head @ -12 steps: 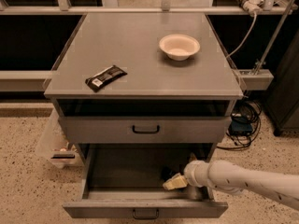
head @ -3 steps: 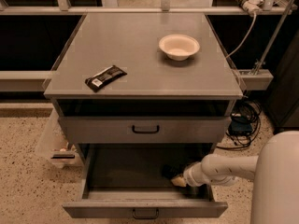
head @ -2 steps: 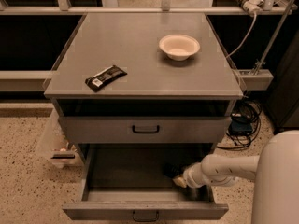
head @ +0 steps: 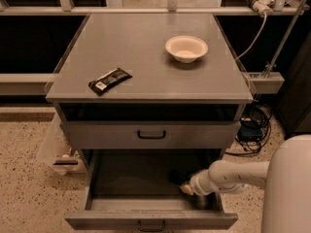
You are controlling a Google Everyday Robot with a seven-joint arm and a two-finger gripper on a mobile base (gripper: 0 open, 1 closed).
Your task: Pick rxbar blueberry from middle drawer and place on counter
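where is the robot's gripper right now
In the camera view, the pale gripper is inside the open grey metal drawer, on its right side, below the closed drawer front.

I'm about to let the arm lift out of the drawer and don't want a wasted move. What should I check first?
1. Wide grey metal middle drawer pulled open: ok.
2. Gripper inside that drawer, at its right side: ok.
3. Dark blue rxbar blueberry located: cannot tell; there is only shadow beside the gripper.
4. Upper grey drawer front shut, out of the way: ok.
5. Flat grey counter has bare room between the black-wrapped bar and the pale round bowl: ok.
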